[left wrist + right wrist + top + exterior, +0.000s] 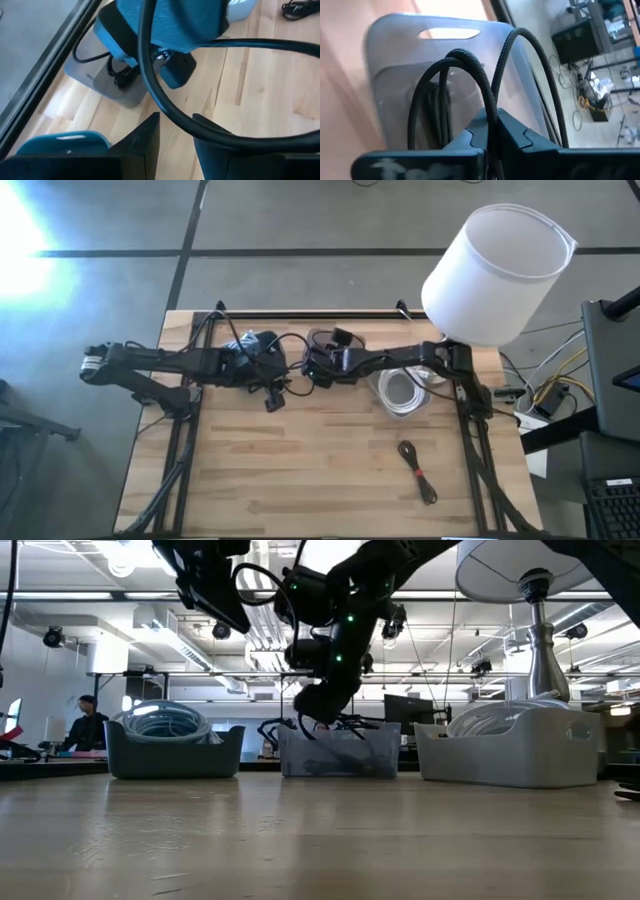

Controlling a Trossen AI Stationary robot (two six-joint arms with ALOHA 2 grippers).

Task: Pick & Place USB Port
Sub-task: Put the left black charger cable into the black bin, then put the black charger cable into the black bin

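The right claw (492, 135) is clenched on a black cable (470, 65), held just above the clear middle bin (335, 752) at the far side of the tabletop (320, 460). The left claw (175, 140) hangs released beside it, a thick black cable (150, 85) crossing in front of its fingers. Another coiled cable (417, 471) lies alone near the right front.

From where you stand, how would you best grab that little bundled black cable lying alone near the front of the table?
Probably from straight above, claw closing across the bundled cable at the red tie near its middle: it lies flat, long and narrow, with bare wood around it.
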